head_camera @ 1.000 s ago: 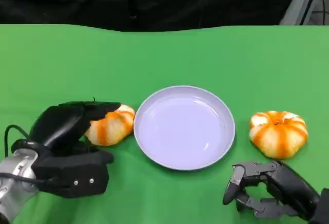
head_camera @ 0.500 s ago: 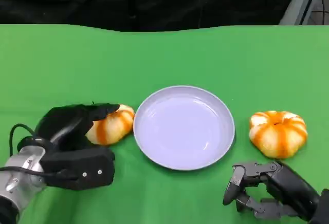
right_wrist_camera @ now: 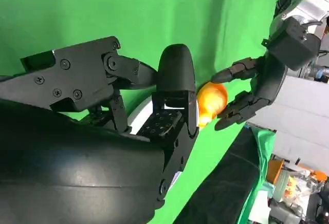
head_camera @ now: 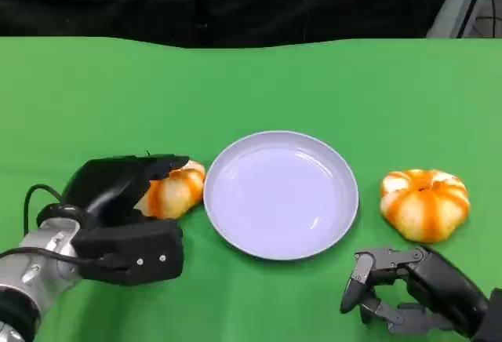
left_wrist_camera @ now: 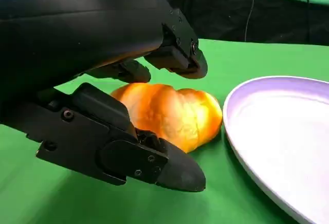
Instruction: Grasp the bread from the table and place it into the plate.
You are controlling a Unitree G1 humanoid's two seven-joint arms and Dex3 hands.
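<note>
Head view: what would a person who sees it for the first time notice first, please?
Probably the pale lilac plate, empty, in the middle of the green table, with an orange-striped bread on each side. The left hand cups over the left bread beside the plate's rim. The right bread lies free, and the right hand waits nearer the robot, holding nothing.

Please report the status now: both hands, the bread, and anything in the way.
Left hand around the left bread, grip not confirmed. Right hand shut, holding nothing. Plate empty, path clear.
</note>
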